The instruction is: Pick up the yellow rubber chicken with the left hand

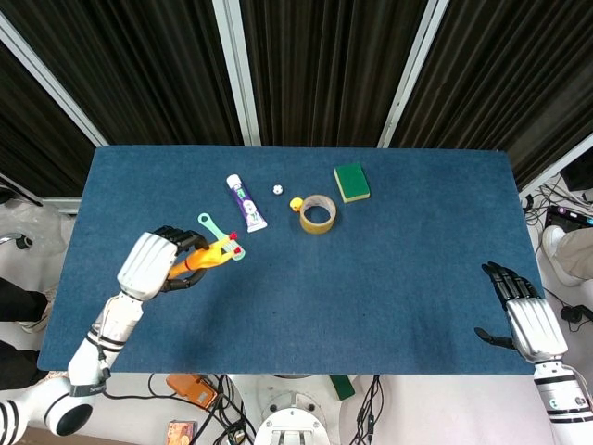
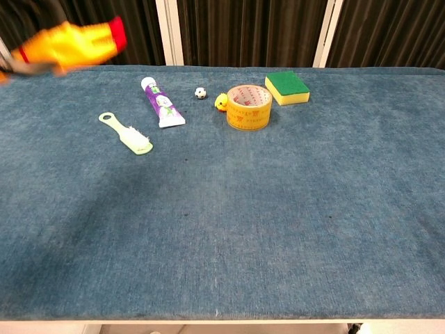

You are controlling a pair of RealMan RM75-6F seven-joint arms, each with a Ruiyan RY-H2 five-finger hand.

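At the left of the head view, the left hand (image 1: pixel 153 264) has its fingers wrapped around the yellow rubber chicken (image 1: pixel 206 260), held clear above the blue table (image 1: pixel 389 269); in the chest view the chicken shows blurred at the upper left corner. Its red-tipped feet stick out toward the green brush (image 1: pixel 221 235). At the lower right of the head view, the right hand (image 1: pixel 521 315) rests at the table's edge, fingers apart, holding nothing.

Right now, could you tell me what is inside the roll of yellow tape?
Through the tape roll only blue table cloth shows; nothing sits inside. A small yellow duck touches its outside. The roll's near wall hides part of the floor within.
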